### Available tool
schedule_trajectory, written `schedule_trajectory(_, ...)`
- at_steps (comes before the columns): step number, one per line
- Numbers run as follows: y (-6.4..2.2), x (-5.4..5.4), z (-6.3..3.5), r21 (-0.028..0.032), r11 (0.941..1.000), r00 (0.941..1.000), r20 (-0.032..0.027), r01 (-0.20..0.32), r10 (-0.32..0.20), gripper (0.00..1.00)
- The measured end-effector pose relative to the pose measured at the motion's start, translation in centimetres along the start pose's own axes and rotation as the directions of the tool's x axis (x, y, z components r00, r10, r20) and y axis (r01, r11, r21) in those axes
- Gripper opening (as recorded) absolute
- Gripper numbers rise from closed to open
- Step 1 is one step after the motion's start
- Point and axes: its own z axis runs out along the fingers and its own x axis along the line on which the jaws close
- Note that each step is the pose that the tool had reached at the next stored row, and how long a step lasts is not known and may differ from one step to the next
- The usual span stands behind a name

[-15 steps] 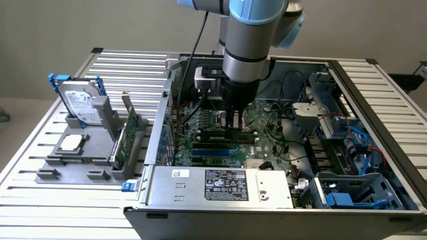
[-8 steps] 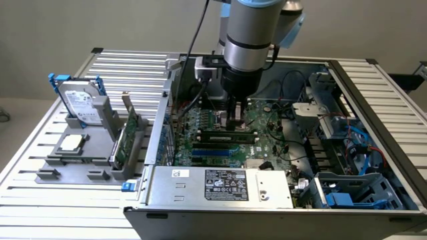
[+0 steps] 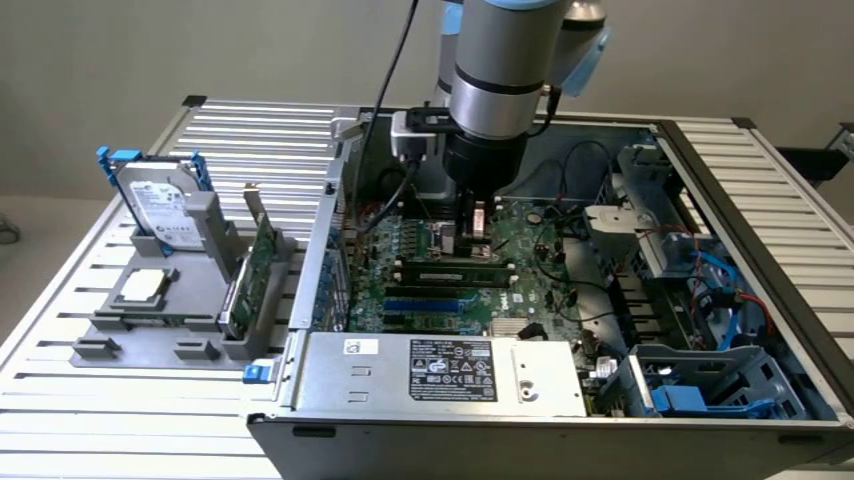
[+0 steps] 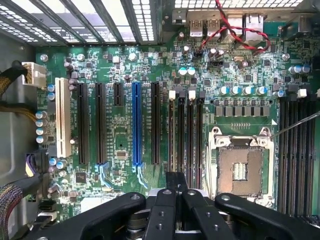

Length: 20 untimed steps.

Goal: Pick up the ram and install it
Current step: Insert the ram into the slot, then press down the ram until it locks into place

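1. Closed tight, the end effector (image 3: 477,232) stands inside the open computer case (image 3: 441,385), its black fingers (image 4: 175,200) pressed together in the wrist view.
2. They hold nothing between them.
3. Below the end effector lies the motherboard (image 3: 534,285), with a row of long black memory slots (image 4: 185,135) running away from the fingertips.
4. A memory stick (image 3: 454,272) already stands upright in a slot, just beside the end effector on the side toward the case's front edge.
5. Beside those slots is the empty square processor socket (image 4: 241,167), and past it another bank of dark slots (image 4: 297,150).
6. Farther off in the wrist view stand the expansion slots, one of them blue (image 4: 136,125) and one white (image 4: 62,117).
7. From the exterior view, the arm (image 3: 505,70) comes straight down, wrist vertical, over the middle of the case.
8. Toward the worktop's (image 3: 54,340) edge at the exterior view's left, a grey holder (image 3: 147,330) carries a hard drive (image 3: 160,205) and a green expansion card (image 3: 254,265), well apart from the end effector.
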Motion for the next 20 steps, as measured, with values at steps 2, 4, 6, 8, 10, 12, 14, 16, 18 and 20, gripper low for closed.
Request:
schedule_trajectory(2, 0.00, 0.00, 0.00, 0.0001, 1.0000, 1.0000, -0.0002, 0.006, -0.006, 0.11)
schedule_trajectory(4, -0.01, 0.00, 0.00, 0.0001, 1.0000, 1.0000, -0.0010, 0.007, -0.007, 0.11)
schedule_trajectory(6, 0.00, 0.00, 0.00, 0.0001, 1.0000, 1.0000, -0.0016, 0.007, -0.007, 0.11)
schedule_trajectory(8, 0.00, 0.00, 0.00, 0.0001, 1.0000, 1.0000, -0.0017, 0.007, -0.007, 0.11)
schedule_trajectory(10, 0.00, 0.00, 0.00, 0.0001, 1.0000, 1.0000, -0.0019, 0.007, -0.007, 0.11)
schedule_trajectory(12, 0.00, 0.00, 0.00, 0.0001, 1.0000, 1.0000, -0.0019, 0.007, -0.007, 0.11)
schedule_trajectory(14, 0.00, 0.00, 0.01, 0.0001, 1.0000, 1.0000, -0.0019, 0.007, -0.007, 0.11)
schedule_trajectory(16, 0.09, -0.01, 0.03, 0.0001, 1.0000, 1.0000, -0.0020, 0.007, -0.007, 0.11)
schedule_trajectory(18, 0.37, -0.01, 0.19, 0.0001, 1.0000, 1.0000, -0.0019, 0.006, -0.006, 0.11)
schedule_trajectory(20, 0.72, -0.05, 0.51, 0.0001, 1.0000, 1.0000, -0.0017, 0.004, -0.004, 0.11)
